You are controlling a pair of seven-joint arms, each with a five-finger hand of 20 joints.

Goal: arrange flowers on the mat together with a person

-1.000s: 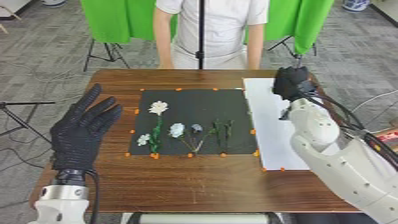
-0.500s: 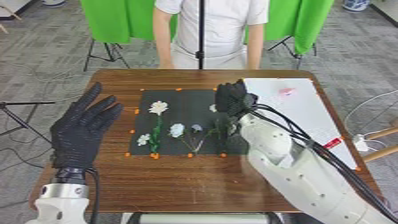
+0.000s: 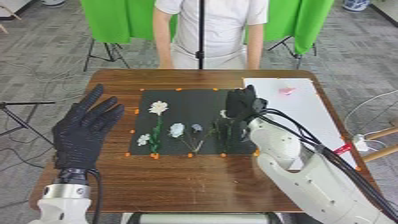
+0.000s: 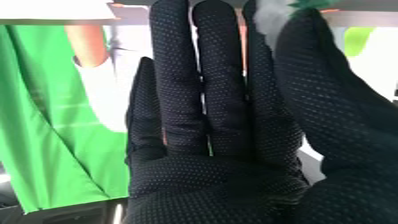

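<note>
We find room over the table (image 3: 173,192) on the black mat's (image 3: 191,100) near side; flowers (image 3: 158,107) on it and the right hand (image 3: 242,104) over its right edge obstruct.

We see rounded white arms (image 3: 306,182) with small dark spots, black cables (image 3: 313,145), and hands (image 3: 78,135) in white-dotted black gloves (image 4: 209,187).

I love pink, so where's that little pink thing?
In the head view, the little pink thing lies on the right side, near the far end of the white sheet, beyond and to the right of the right hand.
</note>
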